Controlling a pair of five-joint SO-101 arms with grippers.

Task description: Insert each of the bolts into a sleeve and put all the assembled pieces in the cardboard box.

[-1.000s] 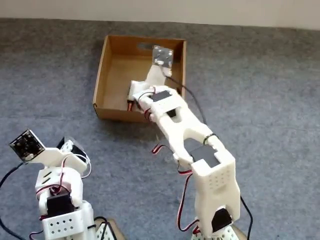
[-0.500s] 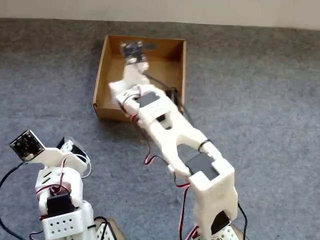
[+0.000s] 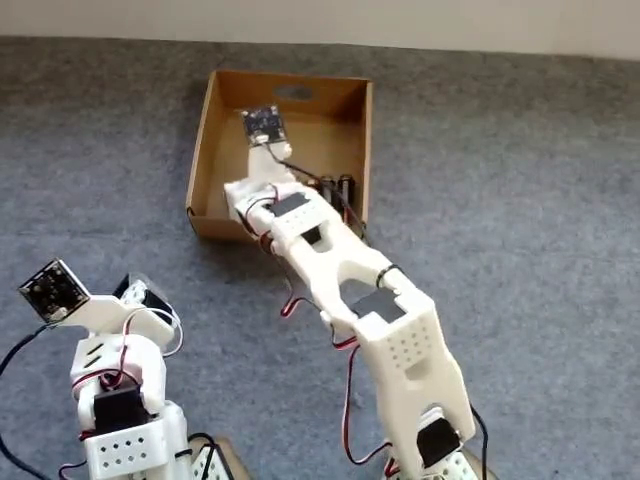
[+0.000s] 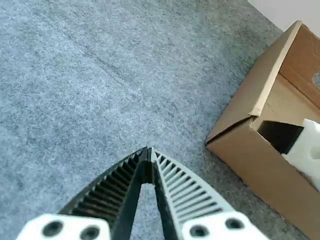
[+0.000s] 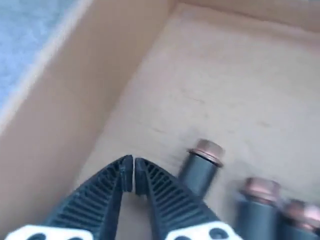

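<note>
The cardboard box (image 3: 205,140) stands at the far middle of the grey carpet. Three assembled pieces (image 3: 332,187), dark sleeves with copper bolt heads, lie side by side in its near right corner. In the right wrist view they are the nearest piece (image 5: 202,166), a second piece (image 5: 257,200) and a third piece (image 5: 300,216). My right gripper (image 5: 129,163) is shut and empty, low inside the box beside the nearest piece and close to the box wall (image 5: 75,85). My left gripper (image 4: 148,153) is shut and empty over bare carpet, short of the box (image 4: 260,130).
The right arm (image 3: 330,260) stretches from the near edge into the box and covers its near wall. The left arm (image 3: 115,350) sits folded at the near left. Grey carpet (image 3: 520,200) lies open on both sides of the box.
The right arm has swung left inside the box, from the middle towards the left side. The three pieces in the near right corner are now uncovered. The left arm has not moved.
</note>
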